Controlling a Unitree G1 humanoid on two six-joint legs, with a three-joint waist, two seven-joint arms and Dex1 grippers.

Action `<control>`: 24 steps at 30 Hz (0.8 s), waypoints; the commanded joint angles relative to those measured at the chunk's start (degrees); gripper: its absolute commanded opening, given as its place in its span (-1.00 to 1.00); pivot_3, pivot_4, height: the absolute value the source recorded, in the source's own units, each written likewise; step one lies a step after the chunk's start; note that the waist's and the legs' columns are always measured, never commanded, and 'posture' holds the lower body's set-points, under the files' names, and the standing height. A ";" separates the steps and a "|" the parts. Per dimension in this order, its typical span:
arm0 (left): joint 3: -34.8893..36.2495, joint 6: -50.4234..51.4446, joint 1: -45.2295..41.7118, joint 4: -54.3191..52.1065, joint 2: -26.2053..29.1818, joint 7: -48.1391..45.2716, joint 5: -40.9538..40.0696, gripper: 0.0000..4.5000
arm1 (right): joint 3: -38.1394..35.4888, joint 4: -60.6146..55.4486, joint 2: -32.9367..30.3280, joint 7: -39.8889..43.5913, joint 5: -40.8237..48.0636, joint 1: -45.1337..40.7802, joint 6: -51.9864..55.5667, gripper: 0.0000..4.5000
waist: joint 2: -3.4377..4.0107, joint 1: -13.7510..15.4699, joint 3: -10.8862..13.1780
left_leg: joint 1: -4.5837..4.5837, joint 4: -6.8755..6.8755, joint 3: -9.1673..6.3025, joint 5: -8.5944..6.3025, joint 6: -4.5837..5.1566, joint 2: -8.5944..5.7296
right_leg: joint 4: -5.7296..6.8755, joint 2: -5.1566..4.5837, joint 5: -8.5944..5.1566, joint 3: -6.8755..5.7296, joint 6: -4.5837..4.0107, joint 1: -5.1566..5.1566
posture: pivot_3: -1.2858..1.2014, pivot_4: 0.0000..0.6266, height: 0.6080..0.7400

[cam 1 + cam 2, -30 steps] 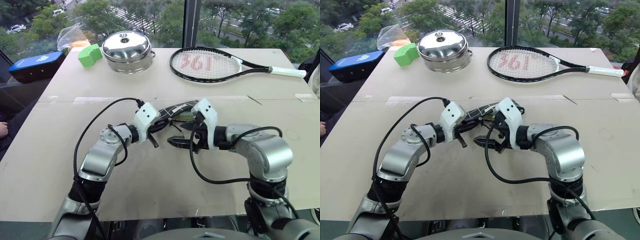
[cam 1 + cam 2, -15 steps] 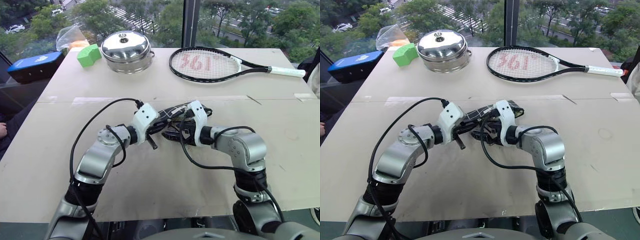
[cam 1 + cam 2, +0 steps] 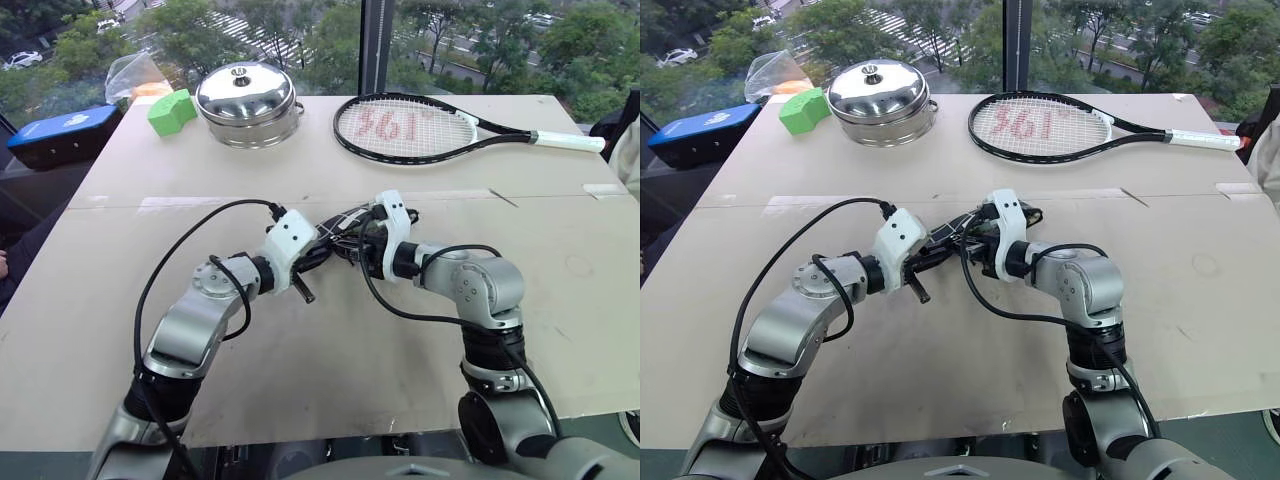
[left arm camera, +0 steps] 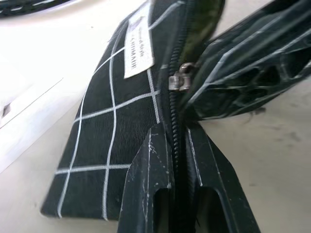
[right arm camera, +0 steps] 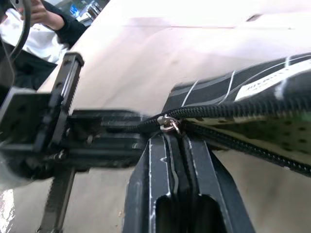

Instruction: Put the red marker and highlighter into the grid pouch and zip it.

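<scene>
**Zipper pull pinched, pouch braced for closing**

Pouch mouth is gaping open past the slider, so zipping is the step in hand. The grid pouch (image 4: 116, 131) is being held above the table (image 3: 330, 370) between the two grippers, its closed end pinched flat between the shut fingers (image 4: 150, 194) of the left gripper (image 4: 179, 141), which are straddling the zipper line. Just ahead of those fingertips the metal zipper pull (image 4: 179, 81) is showing, with the teeth parting beyond it. The right gripper (image 5: 172, 138) is meeting it from the opposite side, fingers (image 5: 160, 170) pressed together with the pull right at their tips; from the right wrist view it is looking like a grip on the tab, though the contact itself is too small to confirm.

To do this well, the left gripper should be holding the fabric taut while the right is drawing the slider straight along the teeth, away from the left fingertips, keeping low and in line so the tab is not slipping out.

Inside the open mouth a dotted pale green lining (image 5: 252, 121) is showing. I cannot tell whether the red marker and the highlighter are lying inside.

Beyond the grippers, a lidded steel pot (image 3: 247, 100) and a tennis racket (image 3: 420, 128) are resting well apart from the work.
</scene>
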 commanded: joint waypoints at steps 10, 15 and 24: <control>-0.09 -0.48 -0.97 -2.67 0.76 -0.51 -1.75 -1.00 | 0.63 -8.74 -10.04 -5.96 -0.61 2.71 -0.54 -0.98 | 0.01 0.15 0.00 | -0.04 0.00 -0.02 0.00 0.01 -0.01 | -0.04 -0.02 0.00 0.05 0.00 0.00 | 0.03 -0.52 1.00; -0.18 -3.16 -0.83 -0.97 2.23 -1.11 -0.59 -1.00 | -2.21 -13.84 -23.97 -10.40 -6.29 5.93 0.91 -0.98 | 0.01 0.50 0.01 | -0.07 0.00 -0.02 -0.01 0.01 -0.03 | -0.09 -0.05 -0.01 0.03 0.00 -0.01 | 0.03 -0.52 1.00; -7.60 -23.75 -2.62 8.51 5.00 -5.55 6.66 -1.00 | -2.37 -21.84 -33.63 -8.07 -4.30 11.89 -0.36 -0.98 | 0.02 0.35 0.02 | -0.06 -0.09 -0.01 -0.16 0.27 0.02 | -0.16 0.04 -0.02 0.04 -0.01 -0.04 | 0.03 -0.52 1.00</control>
